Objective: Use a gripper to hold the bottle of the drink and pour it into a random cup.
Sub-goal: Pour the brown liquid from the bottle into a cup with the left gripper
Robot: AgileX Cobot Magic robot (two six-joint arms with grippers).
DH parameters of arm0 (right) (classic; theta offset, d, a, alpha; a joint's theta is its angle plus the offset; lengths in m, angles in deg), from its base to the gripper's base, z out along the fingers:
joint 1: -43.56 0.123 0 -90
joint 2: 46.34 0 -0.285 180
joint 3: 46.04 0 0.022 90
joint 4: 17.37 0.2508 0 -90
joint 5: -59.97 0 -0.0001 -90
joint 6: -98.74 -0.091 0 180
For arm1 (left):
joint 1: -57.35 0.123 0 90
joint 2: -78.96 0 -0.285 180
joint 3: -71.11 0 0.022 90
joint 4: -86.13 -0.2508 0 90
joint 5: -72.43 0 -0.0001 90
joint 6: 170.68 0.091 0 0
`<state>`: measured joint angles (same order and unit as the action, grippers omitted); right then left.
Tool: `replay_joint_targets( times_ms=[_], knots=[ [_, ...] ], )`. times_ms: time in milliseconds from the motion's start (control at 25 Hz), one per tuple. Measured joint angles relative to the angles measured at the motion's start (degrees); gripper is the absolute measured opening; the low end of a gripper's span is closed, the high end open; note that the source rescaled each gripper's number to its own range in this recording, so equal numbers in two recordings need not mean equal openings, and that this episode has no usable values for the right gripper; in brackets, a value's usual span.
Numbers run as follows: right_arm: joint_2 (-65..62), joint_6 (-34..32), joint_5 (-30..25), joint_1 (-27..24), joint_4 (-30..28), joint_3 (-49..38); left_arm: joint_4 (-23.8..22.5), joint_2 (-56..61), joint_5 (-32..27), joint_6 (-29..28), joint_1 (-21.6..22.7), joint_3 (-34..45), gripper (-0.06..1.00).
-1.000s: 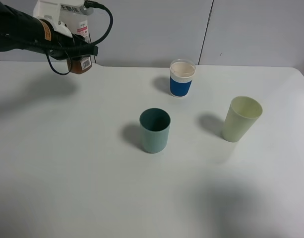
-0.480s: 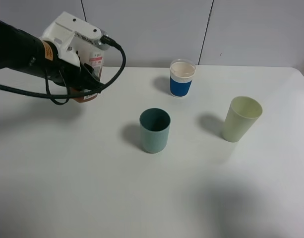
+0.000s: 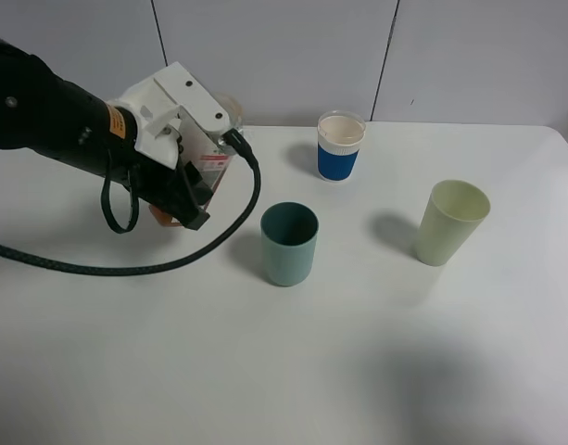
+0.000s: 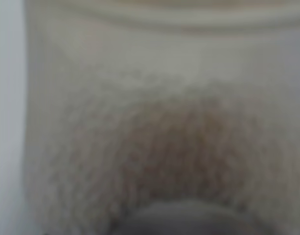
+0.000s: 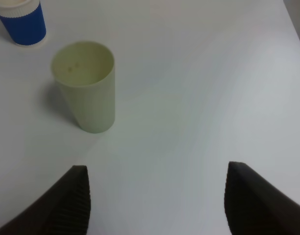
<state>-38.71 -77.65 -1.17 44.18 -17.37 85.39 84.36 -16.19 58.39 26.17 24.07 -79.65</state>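
My left gripper is shut on the bottle and holds it above the table, tilted, just left of the teal cup. The dark brown drink shows at the bottle's lower end. The teal cup stands upright in the middle of the table. In the left wrist view the bottle fills the picture as a blur, with the brown drink inside. My right gripper is open and empty over bare table; it is out of the exterior view.
A blue-banded white cup stands at the back behind the teal cup. A pale yellow-green cup stands at the right and shows in the right wrist view. A black cable loops over the table by the left arm.
My left arm has moved from the far back left toward the right and nearer, carrying the bottle close to the teal cup. The cups have not moved.
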Motion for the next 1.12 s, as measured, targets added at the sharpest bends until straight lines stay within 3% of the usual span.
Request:
replay_joint_targets(
  times_ms=[240, 400, 520, 720, 840, 960, 1120],
  knots=[
    [0.0, 0.0, 0.0, 0.0, 0.0, 0.0, 8.9, 0.0, 0.0, 9.8, -1.1, 0.0, 0.02],
    [0.0, 0.0, 0.0, 0.0, 0.0, 0.0, 10.7, 0.0, 0.0, 11.5, -1.1, 0.0, 0.02],
    [0.0, 0.0, 0.0, 0.0, 0.0, 0.0, 9.1, 0.0, 0.0, 9.7, -1.1, 0.0, 0.02],
    [0.0, 0.0, 0.0, 0.0, 0.0, 0.0, 0.8, 0.0, 0.0, 0.5, -1.1, 0.0, 0.02],
    [0.0, 0.0, 0.0, 0.0, 0.0, 0.0, 0.4, 0.0, 0.4, -0.9, -1.1, 0.0, 0.02],
    [0.0, 0.0, 0.0, 0.0, 0.0, 0.0, 4.7, 0.0, 2.0, 4.6, -1.1, 0.1, 0.02],
    [0.0, 0.0, 0.0, 0.0, 0.0, 0.0, 18.3, 0.0, 4.8, 19.3, -1.1, 0.2, 0.02]
  ],
)
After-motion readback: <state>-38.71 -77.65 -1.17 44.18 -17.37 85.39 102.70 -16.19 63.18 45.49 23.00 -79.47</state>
